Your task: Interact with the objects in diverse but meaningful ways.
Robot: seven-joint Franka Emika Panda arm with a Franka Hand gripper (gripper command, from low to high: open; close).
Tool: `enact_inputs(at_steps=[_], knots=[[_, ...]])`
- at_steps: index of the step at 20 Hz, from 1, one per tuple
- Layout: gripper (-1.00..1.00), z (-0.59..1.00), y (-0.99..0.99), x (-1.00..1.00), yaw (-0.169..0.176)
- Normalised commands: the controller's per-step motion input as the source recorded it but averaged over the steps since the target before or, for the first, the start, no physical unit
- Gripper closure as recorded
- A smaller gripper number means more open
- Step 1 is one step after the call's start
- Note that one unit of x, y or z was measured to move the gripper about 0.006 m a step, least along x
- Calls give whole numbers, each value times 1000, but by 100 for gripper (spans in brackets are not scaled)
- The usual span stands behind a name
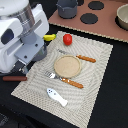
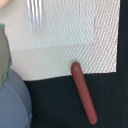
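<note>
A yellow banana [image 1: 49,37] and a red tomato [image 1: 67,39] lie at the far edge of a beige placemat [image 1: 95,75]. A round wooden plate [image 1: 67,65] sits mid-mat, between a brown-handled knife [image 1: 85,58] and a brown-handled fork [image 1: 69,81]. A white fish-shaped piece [image 1: 56,97] lies near the mat's front. My gripper [image 1: 22,65] hangs over the mat's edge at the exterior view's left, above a reddish-brown sausage [image 1: 12,78]. In the wrist view that sausage [image 2: 83,92] touches the mat's edge and the fork tines [image 2: 34,15] show. My fingers are not clear.
A grey pan [image 1: 66,7] stands at the back on a toy stove board [image 1: 107,27] with black burners [image 1: 89,18]. A bowl [image 1: 123,15] sits at the back on the exterior view's right. The table [image 1: 105,110] around the mat is black.
</note>
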Motion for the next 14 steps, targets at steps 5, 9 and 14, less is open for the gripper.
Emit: enact_inputs(at_steps=[5,9,14], knots=[[-100,187,-11,853,-45],[-100,0,-139,737,-37],[-100,-7,-207,659,-28]])
